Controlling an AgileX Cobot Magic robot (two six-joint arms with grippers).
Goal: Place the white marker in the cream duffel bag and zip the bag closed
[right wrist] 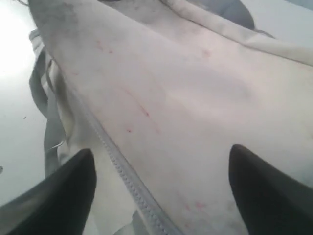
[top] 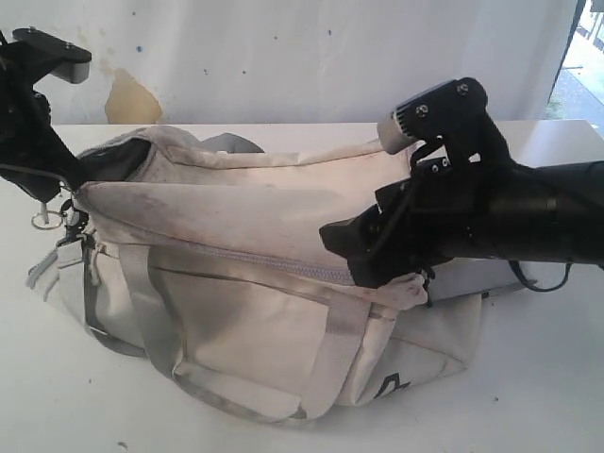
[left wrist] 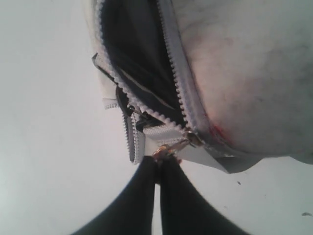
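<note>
Across the middle of the white worktop [top: 528, 396] lies the cream duffel bag [top: 255, 283], its zipper [left wrist: 178, 93] gaping at the 9 o'clock end over black lining [left wrist: 137, 58]. At that end the left end effector [left wrist: 159, 164] is pressed together, pinching the metal zipper pull [left wrist: 168, 148]. Toward 3 o'clock the right end effector [right wrist: 160, 152] hovers, spread wide, over the bag's red-flecked top panel.

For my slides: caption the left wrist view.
Left fingers pinch the zipper pull of the cream duffel bag, black lining showing.
</note>
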